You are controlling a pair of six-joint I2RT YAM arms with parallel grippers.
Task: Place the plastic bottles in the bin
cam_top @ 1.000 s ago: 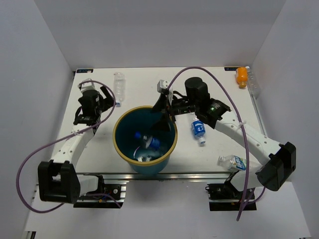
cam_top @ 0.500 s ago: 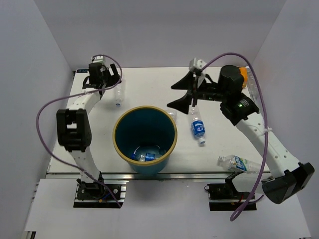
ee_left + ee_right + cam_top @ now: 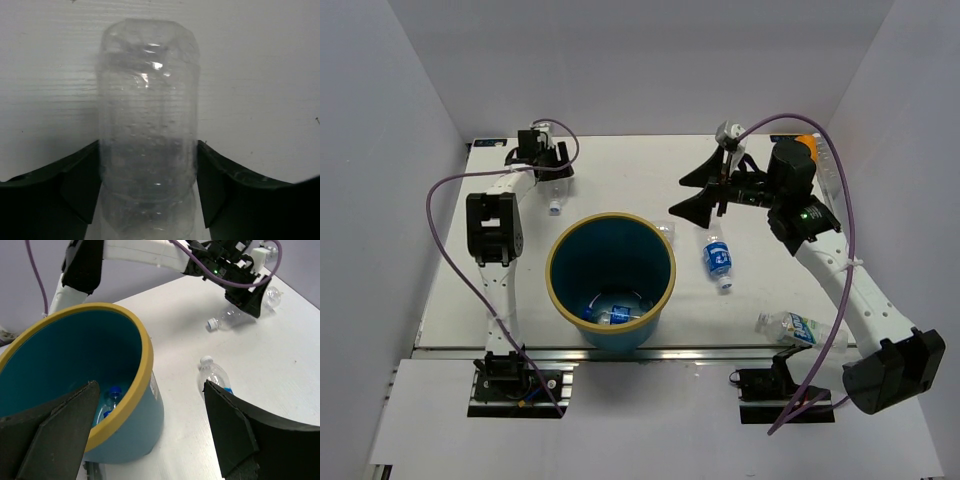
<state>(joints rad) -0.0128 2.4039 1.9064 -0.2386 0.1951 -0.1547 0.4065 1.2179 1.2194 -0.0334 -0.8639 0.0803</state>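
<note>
The bin point(image 3: 552, 262) stands at the front middle with several blue-capped bottles point(image 3: 610, 315) lying inside, also showing in the right wrist view point(image 3: 111, 396). My left gripper point(image 3: 552, 172) is open at the back left. Its fingers straddle the unlabelled clear bottle point(image 3: 147, 115), which lies on the table point(image 3: 556, 192). My right gripper point(image 3: 692, 192) is open and empty above the table, behind and right of the bin. A blue-labelled bottle point(image 3: 718, 260) lies right of the bin. Another point(image 3: 215, 377) lies by the bin's back rim.
A green-white labelled bottle point(image 3: 798, 326) lies at the front right. An orange-filled bottle point(image 3: 805, 150) and a clear bottle point(image 3: 830, 175) lie at the back right corner. White walls close in the table's left, back and right sides.
My left arm has swung to the back left and come down over the unlabelled bottle. My right gripper has moved from above the bin to the back right, still open.
</note>
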